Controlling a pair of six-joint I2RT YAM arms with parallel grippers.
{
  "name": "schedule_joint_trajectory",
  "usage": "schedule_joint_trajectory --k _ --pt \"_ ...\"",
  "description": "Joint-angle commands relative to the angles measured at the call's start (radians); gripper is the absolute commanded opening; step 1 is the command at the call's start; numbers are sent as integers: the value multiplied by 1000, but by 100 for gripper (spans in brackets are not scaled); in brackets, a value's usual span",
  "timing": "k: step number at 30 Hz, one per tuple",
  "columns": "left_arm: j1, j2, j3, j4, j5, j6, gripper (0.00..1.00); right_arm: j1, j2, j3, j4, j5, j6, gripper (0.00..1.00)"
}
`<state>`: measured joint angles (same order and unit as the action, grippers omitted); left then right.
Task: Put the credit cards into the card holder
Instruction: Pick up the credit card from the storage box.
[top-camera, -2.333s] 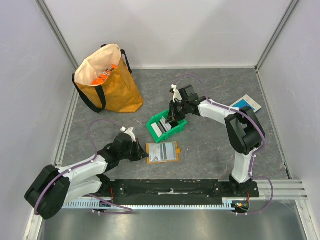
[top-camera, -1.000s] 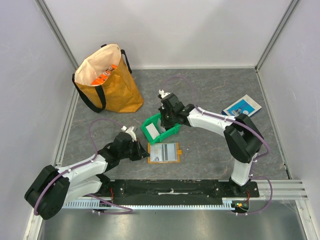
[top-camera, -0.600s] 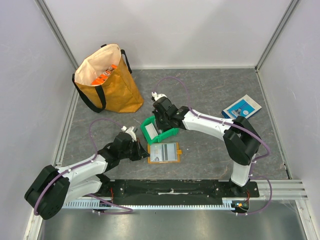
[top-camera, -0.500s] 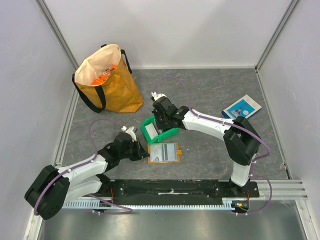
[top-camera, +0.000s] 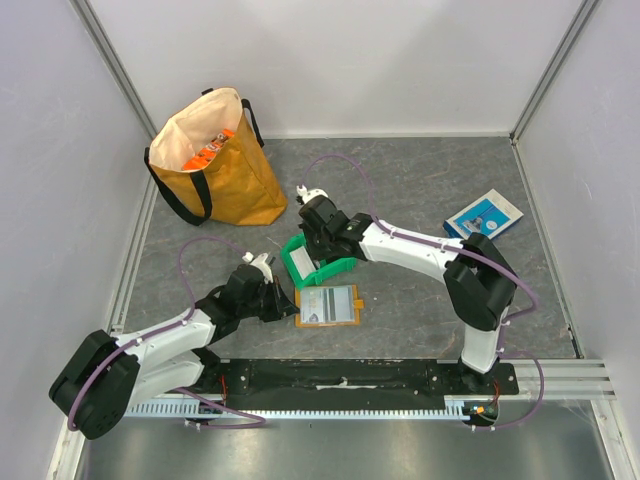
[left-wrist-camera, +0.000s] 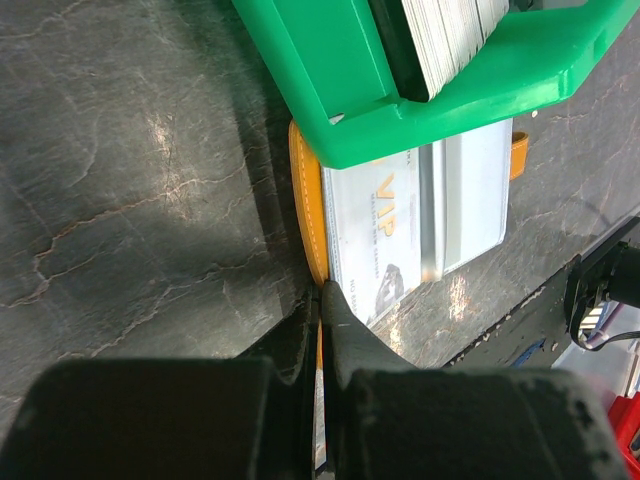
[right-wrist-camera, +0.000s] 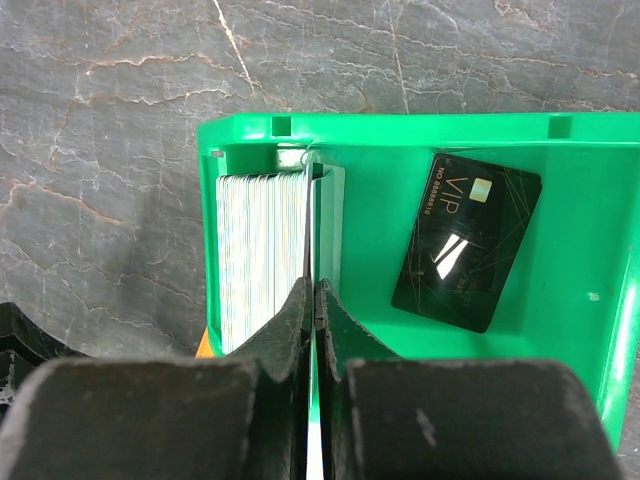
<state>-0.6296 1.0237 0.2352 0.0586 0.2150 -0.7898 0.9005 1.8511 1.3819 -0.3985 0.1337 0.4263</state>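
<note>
Right end effector (right-wrist-camera: 312, 287): has swung left across the green bin (top-camera: 336, 267) to the white card stack (right-wrist-camera: 255, 250) and is clenched on one upright card (right-wrist-camera: 329, 215), so extraction is likely next. Left end effector (left-wrist-camera: 320, 292): clamped on the edge of the card holder (left-wrist-camera: 306, 210), which lies flat on the table just under the bin.

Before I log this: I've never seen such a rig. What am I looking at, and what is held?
Two robot arms, left and right, bolted at a table's near edge. One picture looks down from above; the others come from a camera on each wrist. On it are a tote bag, a blue-and-white box, a green bin and an orange card holder. The left jaws are shut on the card holder's edge. The right jaws, inside the bin, pinch one black card from a stack; another black card lies flat beside it.
</note>
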Motion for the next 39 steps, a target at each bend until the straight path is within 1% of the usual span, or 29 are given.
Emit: schedule_joint_trajectory --k 1,7,13,18,21,26,28,32,34,36,39 --pt "1 -10 9 33 -5 41 2 11 30 52 -7 -31 20 5" --pt "1 -7 10 33 -5 46 2 12 56 66 -5 -83 40 6" --pt "2 -7 9 33 -5 47 2 9 50 71 -7 -66 46 10" --pt "4 -10 9 33 -6 47 2 6 25 68 -8 -34 46 10" --pt "4 -10 7 33 -8 47 2 3 14 66 -13 -19 40 7" --pt "4 -10 9 33 -6 47 2 -3 10 68 -22 -16 32 7" --pt "4 -10 9 33 -6 49 2 -3 4 69 -23 -22 32 10" --pt "4 -7 10 33 -8 47 2 -5 6 75 -22 -45 35 10" --pt "2 -5 10 35 -5 47 2 -5 14 80 -22 -69 35 12" --pt "4 -7 12 35 -5 47 2 -3 20 80 -19 -83 42 12" --pt "1 -8 10 33 -6 47 2 -5 25 82 -16 -83 45 15"
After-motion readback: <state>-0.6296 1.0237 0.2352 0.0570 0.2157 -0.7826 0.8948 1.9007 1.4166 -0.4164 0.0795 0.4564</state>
